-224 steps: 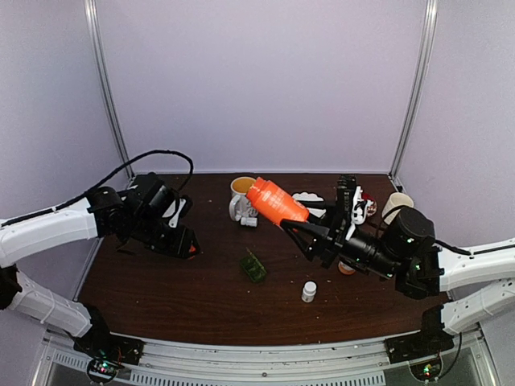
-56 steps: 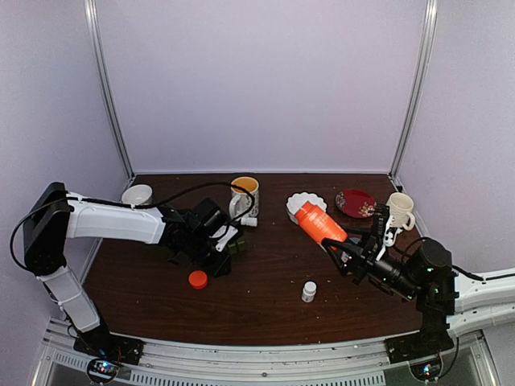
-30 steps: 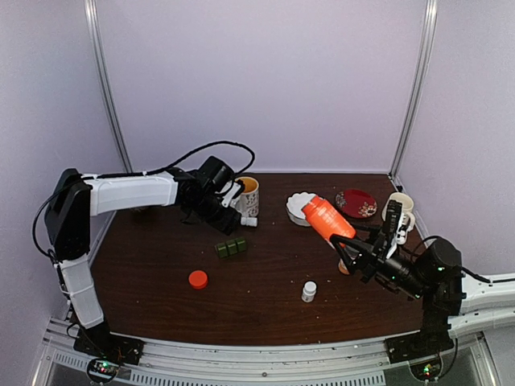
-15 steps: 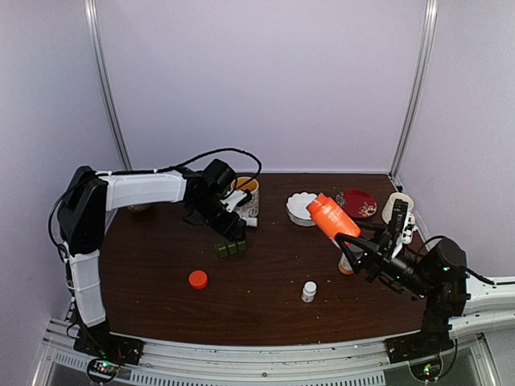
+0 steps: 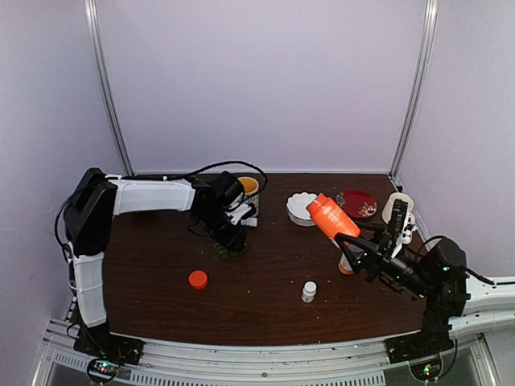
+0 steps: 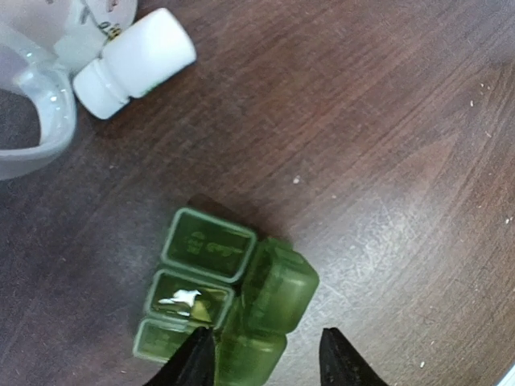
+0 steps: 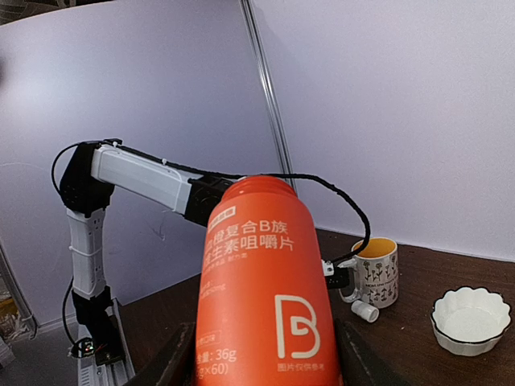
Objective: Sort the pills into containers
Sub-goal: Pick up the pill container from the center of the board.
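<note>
Left pincer [image 6: 265, 362] over pill box [image 6: 229, 293].
My left pincer stands open astride the pill box, lower centre of frame; my right pincer [image 7: 264, 354] clamps the orange bottle [image 7: 265, 273], mid-frame.

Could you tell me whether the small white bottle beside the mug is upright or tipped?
Tipped: the white bottle lies lengthwise on the table, next to the mug.

On the worktop [image 5: 265, 318], a mug [image 5: 248, 198] is found at 1 o'clock of the pill box [image 5: 228, 251], a bowl [image 5: 301, 208] at 2 o'clock, an upright bottle [image 5: 309, 291] at 4 o'clock.
</note>
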Available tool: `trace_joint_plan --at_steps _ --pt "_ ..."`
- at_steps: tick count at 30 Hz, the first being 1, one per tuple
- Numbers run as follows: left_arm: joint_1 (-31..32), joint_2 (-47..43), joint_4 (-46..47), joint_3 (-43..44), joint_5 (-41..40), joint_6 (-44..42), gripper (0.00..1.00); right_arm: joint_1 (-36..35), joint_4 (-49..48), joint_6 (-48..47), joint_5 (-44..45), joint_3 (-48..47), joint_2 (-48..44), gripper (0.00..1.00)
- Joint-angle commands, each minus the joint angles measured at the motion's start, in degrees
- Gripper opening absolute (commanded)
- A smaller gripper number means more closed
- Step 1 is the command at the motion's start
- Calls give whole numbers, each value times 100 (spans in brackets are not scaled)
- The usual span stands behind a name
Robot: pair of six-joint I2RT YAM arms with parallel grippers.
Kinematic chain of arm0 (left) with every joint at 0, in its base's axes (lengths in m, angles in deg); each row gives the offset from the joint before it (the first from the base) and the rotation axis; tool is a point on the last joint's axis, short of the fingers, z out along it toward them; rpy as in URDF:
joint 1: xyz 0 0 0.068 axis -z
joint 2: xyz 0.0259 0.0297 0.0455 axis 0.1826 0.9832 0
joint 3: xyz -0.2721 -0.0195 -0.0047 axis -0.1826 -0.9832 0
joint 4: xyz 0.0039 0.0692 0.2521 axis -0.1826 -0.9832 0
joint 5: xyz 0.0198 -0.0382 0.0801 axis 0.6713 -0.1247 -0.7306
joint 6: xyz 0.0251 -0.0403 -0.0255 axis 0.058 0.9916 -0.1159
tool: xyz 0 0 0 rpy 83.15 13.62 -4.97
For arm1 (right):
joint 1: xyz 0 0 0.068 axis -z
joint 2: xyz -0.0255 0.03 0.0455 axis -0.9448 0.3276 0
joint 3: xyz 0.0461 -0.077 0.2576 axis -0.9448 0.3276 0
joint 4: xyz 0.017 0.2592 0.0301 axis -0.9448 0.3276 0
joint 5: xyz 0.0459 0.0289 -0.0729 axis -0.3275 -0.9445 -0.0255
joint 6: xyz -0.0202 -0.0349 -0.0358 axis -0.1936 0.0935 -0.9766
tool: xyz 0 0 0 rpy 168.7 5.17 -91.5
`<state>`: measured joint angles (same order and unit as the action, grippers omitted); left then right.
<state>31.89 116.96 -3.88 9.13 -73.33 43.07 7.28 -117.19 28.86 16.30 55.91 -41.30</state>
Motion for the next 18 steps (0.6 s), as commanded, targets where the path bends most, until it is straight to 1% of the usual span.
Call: trace_joint_plan --at_steps 1,7,14,16,18 --pt "295 -46 91 -96 -489 301 45 22 -132 -6 64 -44 -15 0" --pt "614 -182 159 -243 -996 557 45 18 -95 -27 77 -53 -15 0" --pt "708 -159 356 -477 -819 776 45 16 -85 -41 99 -44 -71 0" --pt "806 -189 354 -490 -955 823 45 18 -67 -48 103 -34 -89 0" --pt "924 -215 301 -467 -1262 964 43 22 -58 -50 112 -27 -100 0"
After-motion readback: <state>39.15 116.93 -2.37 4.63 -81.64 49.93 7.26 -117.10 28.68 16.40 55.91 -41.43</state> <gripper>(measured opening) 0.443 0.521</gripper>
